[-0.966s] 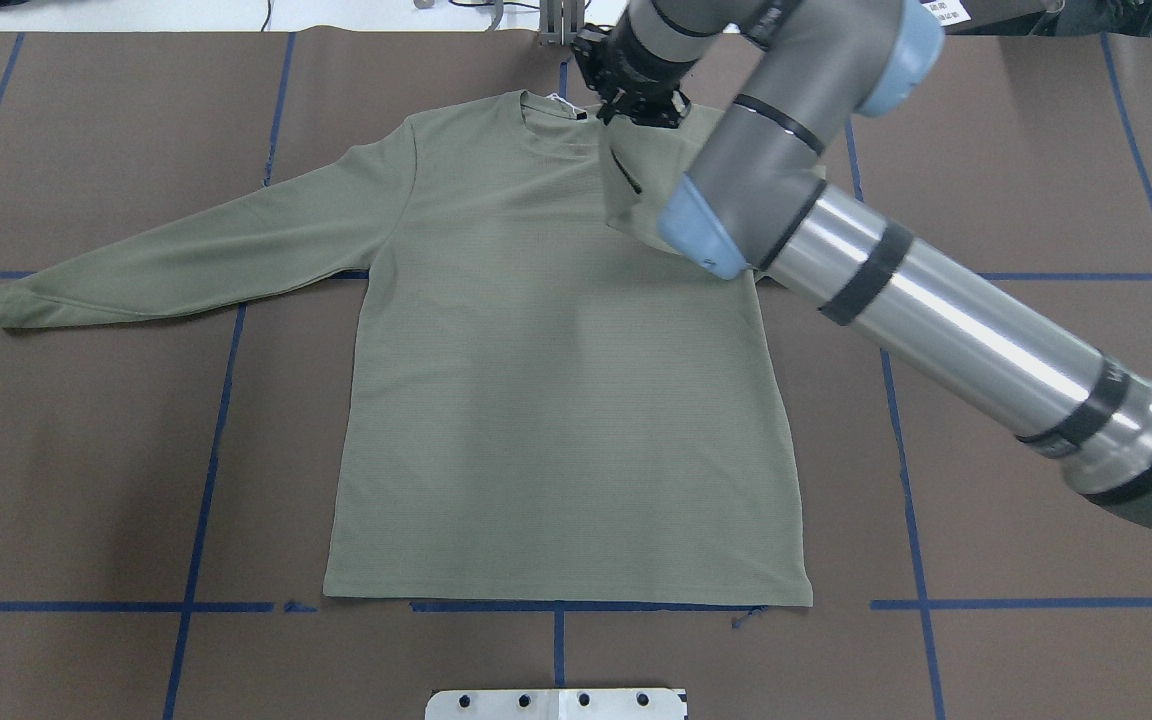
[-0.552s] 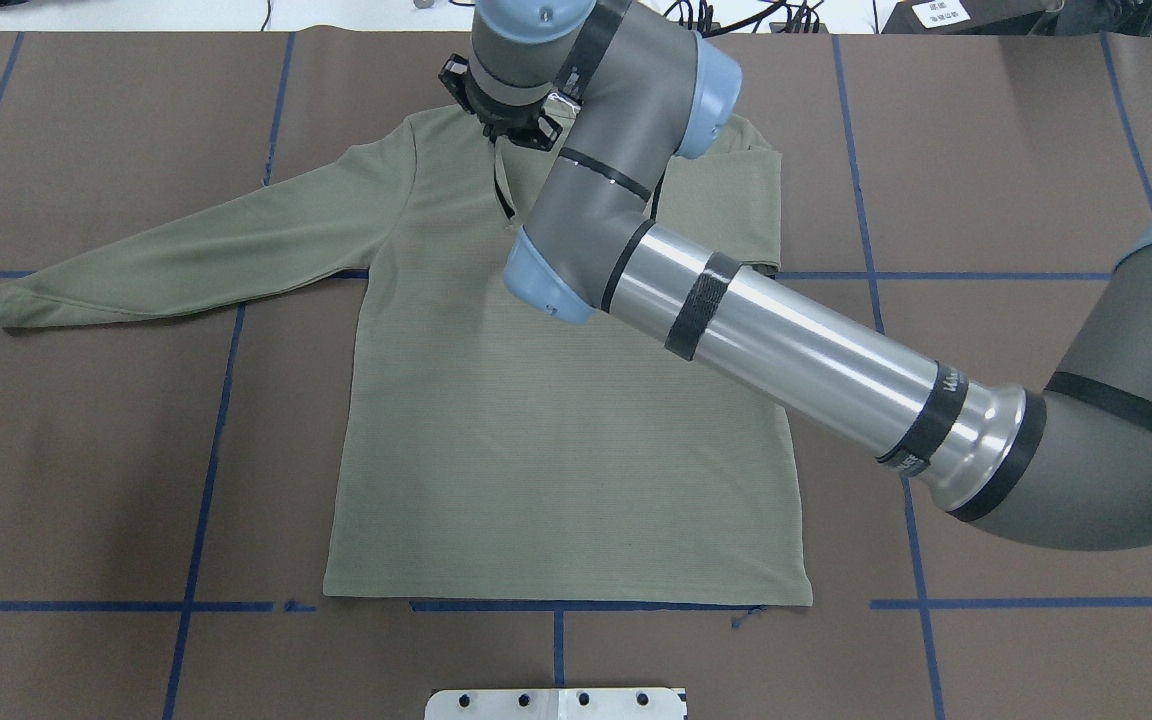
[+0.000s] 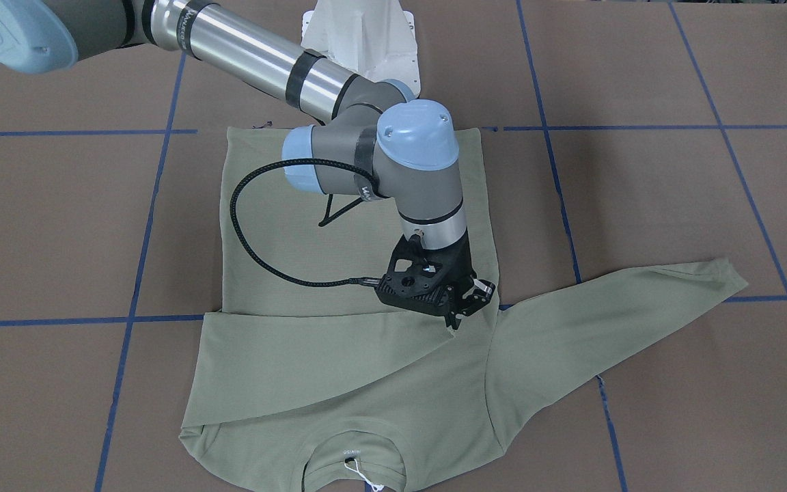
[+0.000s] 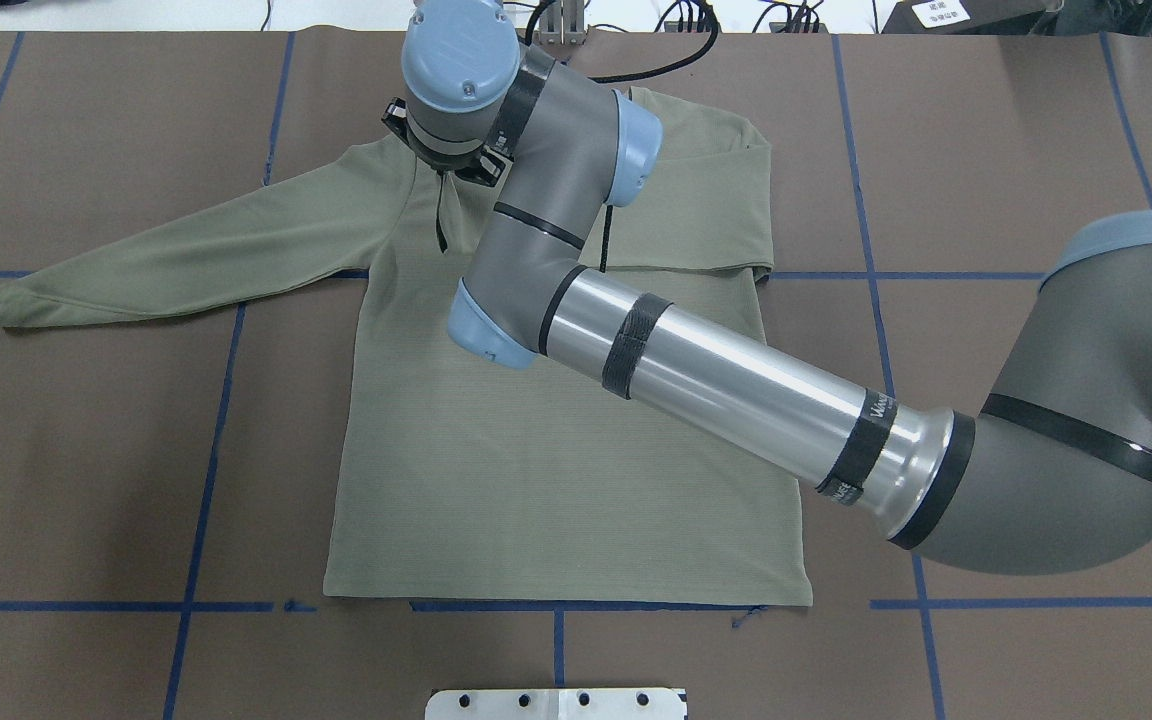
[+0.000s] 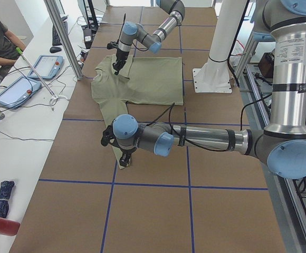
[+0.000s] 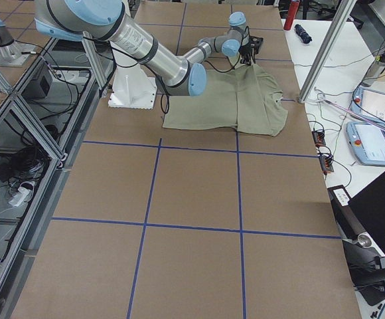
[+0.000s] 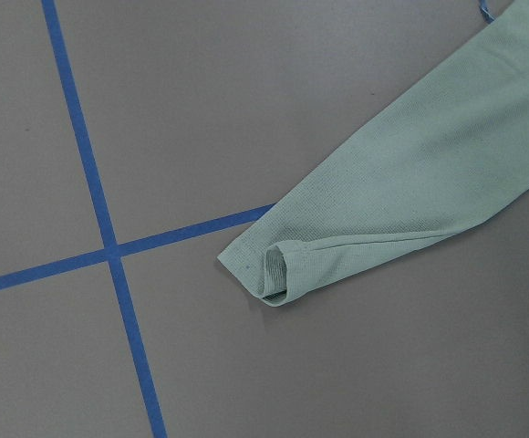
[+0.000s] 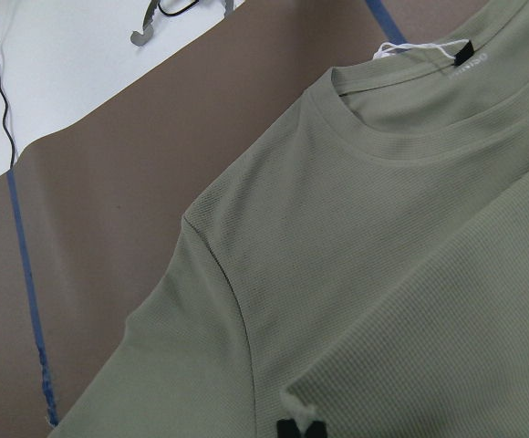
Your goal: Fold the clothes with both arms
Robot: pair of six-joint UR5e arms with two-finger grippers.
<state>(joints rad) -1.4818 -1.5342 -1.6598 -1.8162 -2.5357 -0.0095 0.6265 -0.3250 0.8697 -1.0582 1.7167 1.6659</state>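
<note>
You have right hand (image 3: 460,311) clamped on shirt (image 4: 556,470) sleeve, laid across chest | left hand (image 5: 122,157) over other cuff (image 7: 274,274), grip: cannot tell

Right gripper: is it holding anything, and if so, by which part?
Yes. The right gripper has its fingers pinched on the shirt at the end of its right sleeve, which lies folded across the chest.

The table (image 4: 86,450) in front of me has a brown cover, divided into squares by blue tape lines (image 4: 204,480). On it lies the green shirt (image 4: 556,480), its body flat. One sleeve (image 4: 186,245) is stretched out to my left, with the cuff (image 7: 274,274) near a tape crossing. A white plate (image 4: 556,703) sits at my edge.
</note>
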